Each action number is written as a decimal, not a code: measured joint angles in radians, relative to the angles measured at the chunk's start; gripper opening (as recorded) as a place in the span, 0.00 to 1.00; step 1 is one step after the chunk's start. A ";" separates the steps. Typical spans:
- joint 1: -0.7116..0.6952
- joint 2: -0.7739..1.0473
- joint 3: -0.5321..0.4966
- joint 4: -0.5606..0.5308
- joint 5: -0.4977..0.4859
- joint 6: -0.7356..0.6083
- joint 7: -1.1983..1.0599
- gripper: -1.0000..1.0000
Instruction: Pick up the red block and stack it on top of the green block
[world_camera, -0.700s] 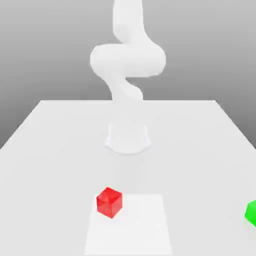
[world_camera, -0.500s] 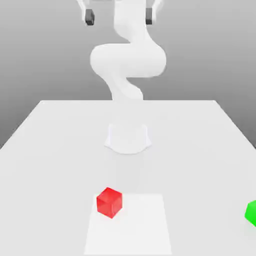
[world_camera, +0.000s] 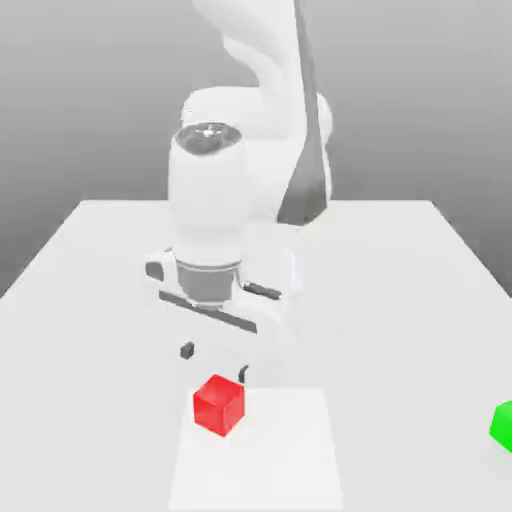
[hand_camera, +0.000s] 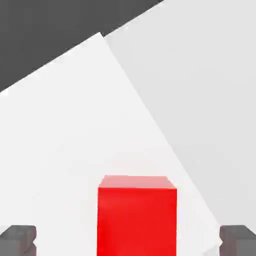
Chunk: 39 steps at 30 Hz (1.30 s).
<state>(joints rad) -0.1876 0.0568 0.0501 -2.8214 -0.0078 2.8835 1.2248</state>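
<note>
Where half a second ago only two dark fingertips showed high at the upper edge of the exterior view, the arm has now swung down over the desk (world_camera: 90, 290), and the end effector (world_camera: 214, 363) hangs just above and slightly behind the red block (world_camera: 219, 404). Its jaws stand spread wide, with nothing between them yet: in the exterior view one dark fingertip (world_camera: 186, 350) sits off toward that view's left of the block and the other close by the block's upper corner, neither touching it. The hand view agrees, with the red block (hand_camera: 137, 215) sitting between the two grey pads (hand_camera: 18, 239) and clear space on either side (the block looks a little closer to one pad than the other, though I cannot say whether that is just the angle). The block itself has not budged; it rests flat on the paler square patch of the desk, at that patch's far-left corner. The green block (world_camera: 503, 425) also lies where it was, well apart at the exterior view's right edge, partly cut off. So the approach looks nearly done: my judgement is that a short further descent would bring the pads level with the block's sides, after which closing, lifting and carrying across to the green block all remain to do.
</note>
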 joint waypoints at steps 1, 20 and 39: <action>0.004 0.036 -0.005 0.004 -0.003 0.030 0.004 0.50; 0.013 -0.069 0.000 0.002 0.012 -0.076 -0.028 0.00; 0.409 0.163 0.394 0.460 -0.156 -0.331 -0.455 0.00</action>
<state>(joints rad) 0.2210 0.2196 0.4436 -2.3615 -0.1636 2.5522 0.7696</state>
